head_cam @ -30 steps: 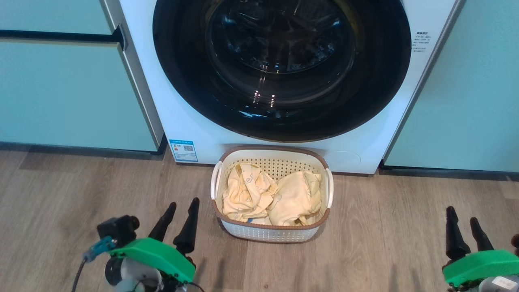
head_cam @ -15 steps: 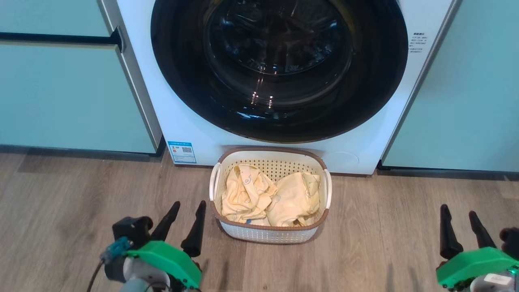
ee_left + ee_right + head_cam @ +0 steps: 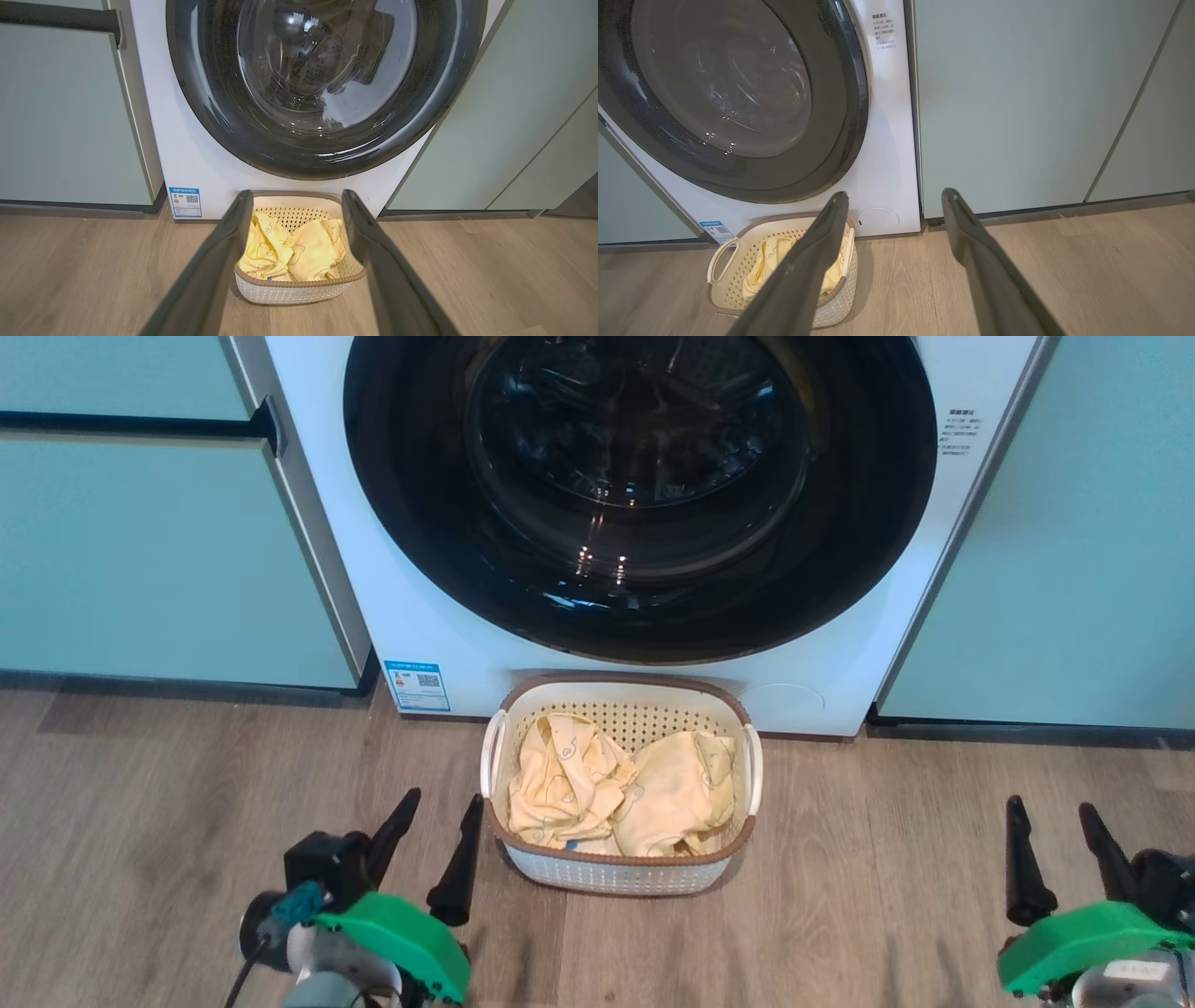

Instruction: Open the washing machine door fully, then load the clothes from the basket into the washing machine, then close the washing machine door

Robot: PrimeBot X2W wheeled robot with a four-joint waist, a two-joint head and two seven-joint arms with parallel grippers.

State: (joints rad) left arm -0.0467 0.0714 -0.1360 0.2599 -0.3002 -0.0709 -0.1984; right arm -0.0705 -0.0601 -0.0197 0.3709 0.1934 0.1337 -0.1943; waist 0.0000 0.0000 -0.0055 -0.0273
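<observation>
The white washing machine [image 3: 439, 616] stands against the wall with its round black door [image 3: 859, 523] shut flat against the front; the door [image 3: 210, 121] and the door [image 3: 840, 116] look shut in both wrist views too. On the floor before it sits the cream basket [image 3: 616, 873] holding pale yellow clothes [image 3: 621, 789]. My left gripper [image 3: 443, 800] is open just left of the basket, fingers spread and empty. Far to the right, well above the floor, my right gripper [image 3: 1050, 807] is open and empty. In the left wrist view the basket [image 3: 299, 291] and clothes [image 3: 294, 247] lie between my fingers [image 3: 219, 261].
Pale-green cabinet doors [image 3: 140, 551] flank the machine on the left and right [image 3: 1092, 551]. Wood-look floor [image 3: 887, 877] stretches between the basket and the right gripper. A blue label [image 3: 416, 685] marks the machine's lower left front.
My left gripper has moved right and forward, closer to the basket's left side. The right gripper has edged forward a little. The camera has shifted slightly.
</observation>
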